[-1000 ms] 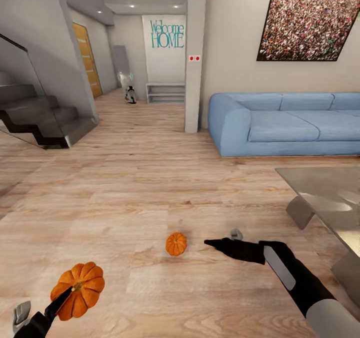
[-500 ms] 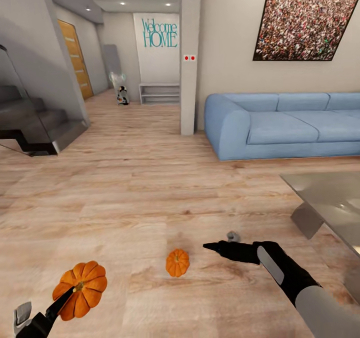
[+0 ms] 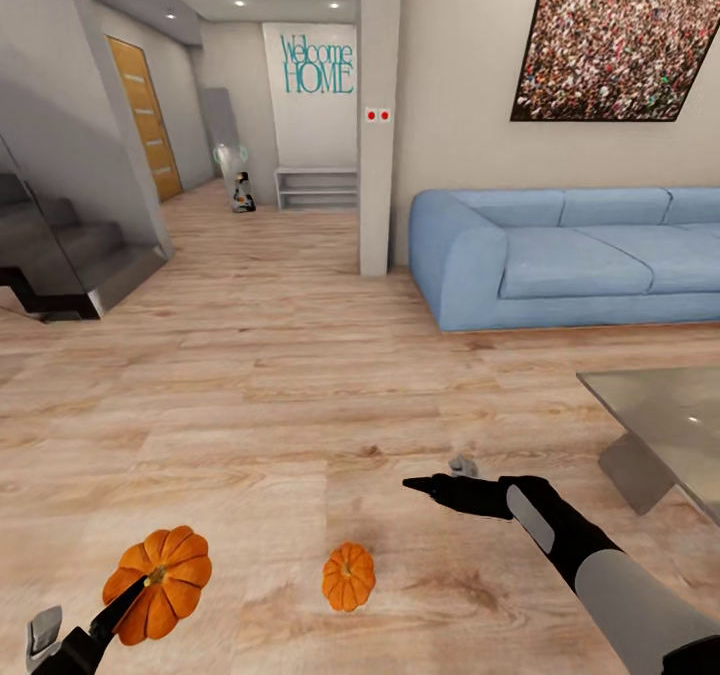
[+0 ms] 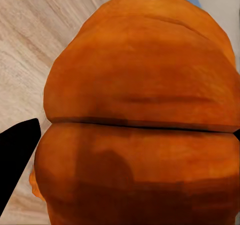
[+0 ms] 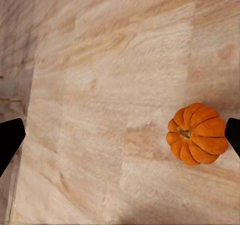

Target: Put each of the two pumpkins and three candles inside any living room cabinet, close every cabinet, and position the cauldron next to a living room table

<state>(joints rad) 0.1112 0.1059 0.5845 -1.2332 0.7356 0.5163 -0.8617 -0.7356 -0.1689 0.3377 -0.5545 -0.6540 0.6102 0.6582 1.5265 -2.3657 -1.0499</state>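
One pumpkin (image 3: 158, 581) sits clamped in the left tool (image 3: 118, 598); next, the wide-spread right tool (image 3: 425, 485) must descend onto the floor pumpkin (image 3: 349, 576).

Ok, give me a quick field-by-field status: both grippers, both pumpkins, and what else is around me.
left gripper: shut on held pumpkin, lifted off the floor
right gripper: empty, fingers apart, above the floor
floor pumpkin: upright on the wood floor, between the two arms, untouched
small grey piece: part of the right gripper
table: glass top, ahead right
sofa: blue, against the far wall
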